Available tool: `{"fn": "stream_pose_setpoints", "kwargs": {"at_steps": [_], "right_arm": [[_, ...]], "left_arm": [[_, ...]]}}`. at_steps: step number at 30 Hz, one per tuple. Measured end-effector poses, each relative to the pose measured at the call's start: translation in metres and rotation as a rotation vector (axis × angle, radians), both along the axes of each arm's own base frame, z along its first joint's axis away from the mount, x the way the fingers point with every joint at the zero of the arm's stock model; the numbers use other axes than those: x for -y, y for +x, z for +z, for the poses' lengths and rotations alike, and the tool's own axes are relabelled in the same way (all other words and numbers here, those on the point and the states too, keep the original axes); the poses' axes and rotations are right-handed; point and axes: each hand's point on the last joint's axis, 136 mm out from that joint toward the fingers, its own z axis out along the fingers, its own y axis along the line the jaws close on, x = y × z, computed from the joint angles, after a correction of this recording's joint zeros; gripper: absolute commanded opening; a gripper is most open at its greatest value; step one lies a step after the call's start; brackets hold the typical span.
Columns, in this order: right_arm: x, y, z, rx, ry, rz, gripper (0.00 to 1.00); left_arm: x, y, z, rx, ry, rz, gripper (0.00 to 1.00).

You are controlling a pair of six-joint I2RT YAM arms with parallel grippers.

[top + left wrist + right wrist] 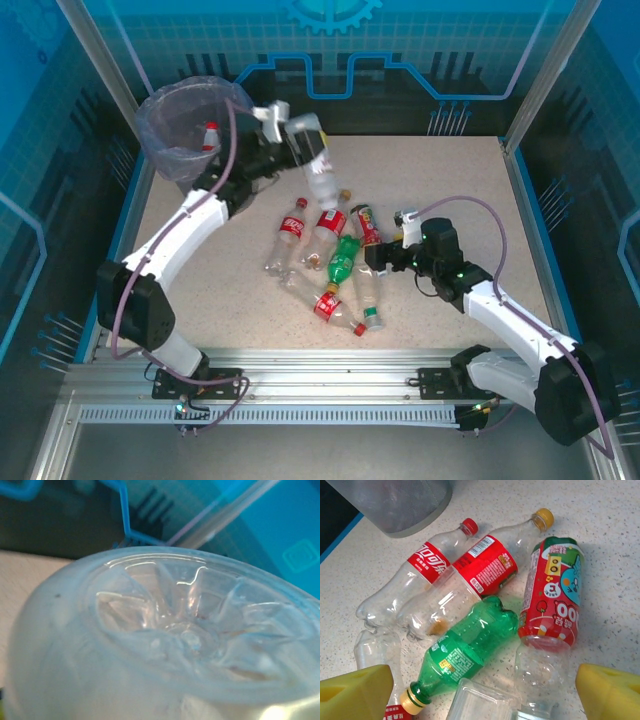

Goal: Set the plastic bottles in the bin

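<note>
My left gripper (283,122) is raised beside the bin (160,140), a round grey bin lined with a crinkly bag, and is shut on a clear bottle (316,165) near its base. That bottle slants down toward the table, and its ribbed base (190,635) is right up against the left wrist camera. A red-capped bottle (210,136) lies inside the bin. My right gripper (380,258) hangs open just above the pile, its yellow fingertips (355,695) wide apart. Below it lie a green bottle (470,645), a cola bottle (427,562), a gold-capped red-label bottle (487,565) and a cartoon-label bottle (552,595).
Nearer the arms lie a red-label bottle (325,303) and a clear green-capped one (370,295). A clear square-bottomed bottle (480,702) lies on the table below my right fingers. Blue cage walls and metal posts (100,60) ring the speckled table (480,190).
</note>
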Motion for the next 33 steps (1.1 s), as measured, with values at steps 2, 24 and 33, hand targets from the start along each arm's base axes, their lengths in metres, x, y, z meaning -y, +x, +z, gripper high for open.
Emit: {"fn": "stream_pose_setpoints", "kwargs": {"at_steps": [2, 24, 33], "right_arm": [[0.002, -0.001, -0.003, -0.013, -0.011, -0.009, 0.95], [0.008, -0.007, 0.000, -0.016, 0.001, -0.033, 0.95], [0.012, -0.015, -0.018, -0.059, 0.001, -0.045, 0.95]], "left_arm": [[-0.030, 0.012, 0.022, 0.049, 0.002, 0.067, 0.45], [-0.319, 0.068, 0.080, 0.198, -0.015, 0.764, 0.32], [-0.328, 0.105, 0.018, 0.020, 0.264, 0.692, 0.37]]}}
